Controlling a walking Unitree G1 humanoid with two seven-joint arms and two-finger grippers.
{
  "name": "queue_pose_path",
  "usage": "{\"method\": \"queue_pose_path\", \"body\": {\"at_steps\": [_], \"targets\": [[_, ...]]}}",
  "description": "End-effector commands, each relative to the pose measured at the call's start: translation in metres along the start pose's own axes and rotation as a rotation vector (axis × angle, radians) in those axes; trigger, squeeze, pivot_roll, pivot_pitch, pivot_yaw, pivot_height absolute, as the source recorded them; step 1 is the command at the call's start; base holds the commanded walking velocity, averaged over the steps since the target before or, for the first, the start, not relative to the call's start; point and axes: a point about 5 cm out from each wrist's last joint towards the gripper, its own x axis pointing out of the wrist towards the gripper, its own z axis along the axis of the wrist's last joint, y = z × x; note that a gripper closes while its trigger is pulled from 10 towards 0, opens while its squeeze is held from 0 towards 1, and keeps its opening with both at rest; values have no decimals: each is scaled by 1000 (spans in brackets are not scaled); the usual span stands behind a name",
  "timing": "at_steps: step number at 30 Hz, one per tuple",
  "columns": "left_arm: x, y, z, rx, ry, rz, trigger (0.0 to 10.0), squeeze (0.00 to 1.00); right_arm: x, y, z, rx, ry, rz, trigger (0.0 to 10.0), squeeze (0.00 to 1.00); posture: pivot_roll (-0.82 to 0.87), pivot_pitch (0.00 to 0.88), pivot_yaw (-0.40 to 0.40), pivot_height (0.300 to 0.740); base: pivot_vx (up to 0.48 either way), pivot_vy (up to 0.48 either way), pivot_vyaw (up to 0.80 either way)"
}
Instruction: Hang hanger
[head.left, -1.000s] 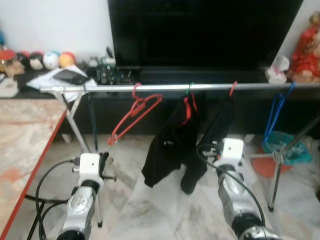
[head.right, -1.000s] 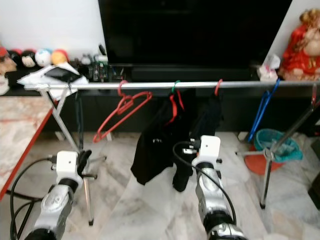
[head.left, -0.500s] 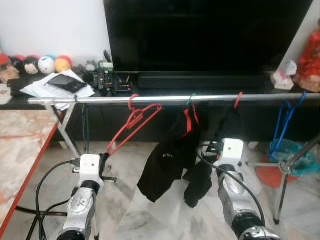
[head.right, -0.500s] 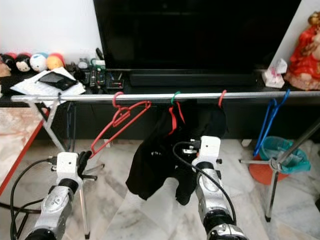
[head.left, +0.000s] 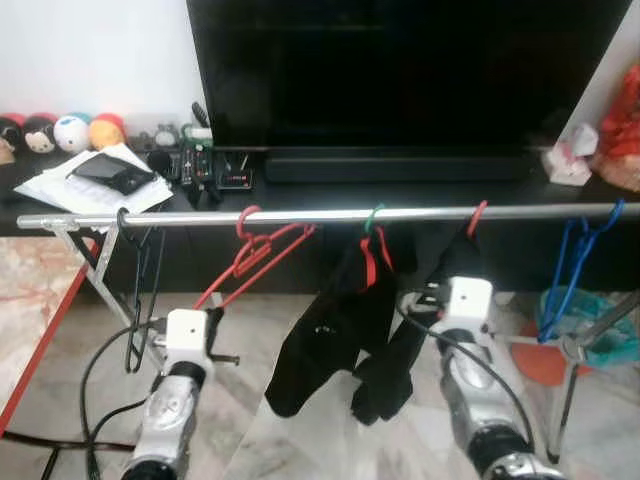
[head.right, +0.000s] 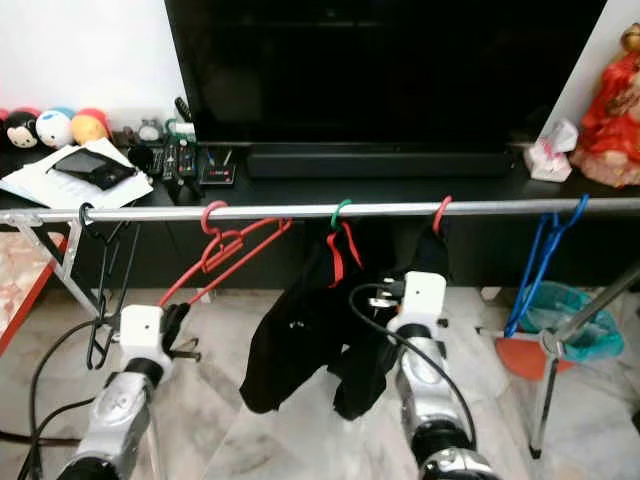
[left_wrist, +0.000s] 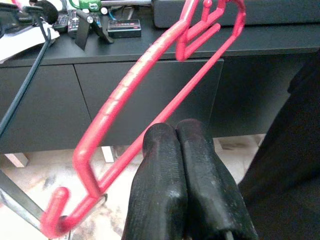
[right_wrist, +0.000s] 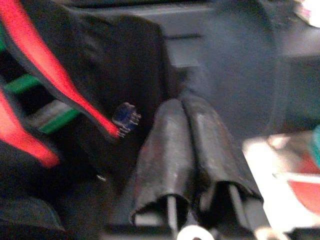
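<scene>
Left eye view: a silver rail (head.left: 320, 214) runs across at mid-height in front of a dark TV cabinet (head.left: 400, 170). A red hanger (head.left: 255, 262) is hooked over the rail at about 10 o'clock from centre, its body slanting down towards 7 o'clock. A black garment (head.left: 340, 320) hangs from a green hook near the middle, a blue hanger (head.left: 572, 268) sits at 3 o'clock, and a thin black hanger (head.left: 135, 290) at 9 o'clock. The left gripper (head.left: 210, 322) is low at 7 o'clock, just beside the red hanger's lower end.

Right eye view: same layout; the right gripper (head.right: 385, 290) is at 4 o'clock, up against the black garment.

Left wrist view: the two black fingers (left_wrist: 160, 170) are pressed together with nothing between them; the red hanger crosses in front, from 1 o'clock down to 7 o'clock, and I cannot tell whether it touches the fingertips.

Right wrist view: blurred, but the fingers (right_wrist: 172, 145) look closed on nothing, with garment fabric and red and green trim at 9 o'clock.

The hook appears seated, so the task looks nearly done. To finish well, draw the left gripper back and down, away from the slanted bar, slowly, so the hanger is not nudged off or set swinging.
</scene>
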Motion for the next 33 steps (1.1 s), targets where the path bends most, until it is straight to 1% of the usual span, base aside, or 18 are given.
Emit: {"method": "queue_pose_path", "body": {"at_steps": [1,7,10,12,16,17,18,26,27,30,33], "targets": [[-2,3,-2,8,14,3,10000,0,1,2,-1,-4,11,0,10000,0,-2,0,-36,740,0,0,0],[-2,3,-3,8,18,5,10000,0,2,-2,0,-20,21,-29,10000,0,-3,0,-37,740,0,0,0],[-2,2,-5,9,32,3,10000,0,1,-6,-4,-33,49,-60,10000,0,-3,0,-38,740,0,0,0],[-3,2,-6,7,37,2,10000,0,0,-9,-7,-16,67,-79,10000,0,0,0,-40,740,0,0,0],[-3,2,-7,8,40,0,10000,0,-1,-9,-9,-10,83,-82,10000,0,-1,0,-39,740,0,0,0],[-3,2,-6,8,40,0,10000,0,-1,-9,-9,-7,82,-80,10000,345,-1,0,-39,740,0,0,0],[-3,3,-7,8,41,1,10000,0,-1,-8,-9,-4,78,-75,10000,1000,-1,0,-38,740,0,0,0],[-2,3,-6,10,41,0,10000,0,4,0,-4,3,68,-29,10000,1000,-2,0,-34,740,0,0,0],[-2,3,-6,10,41,-1,10000,0,6,2,-2,-1,75,-21,10000,1000,-2,0,-32,740,0,0,0],[-2,3,-6,9,41,-1,10000,0,9,2,0,-12,87,-25,10000,1000,-2,0,-31,740,0,0,0],[-2,3,-5,8,40,-1,10000,0,13,2,6,8,77,-30,10000,1000,-1,0,-32,740,0,0,0]]}}
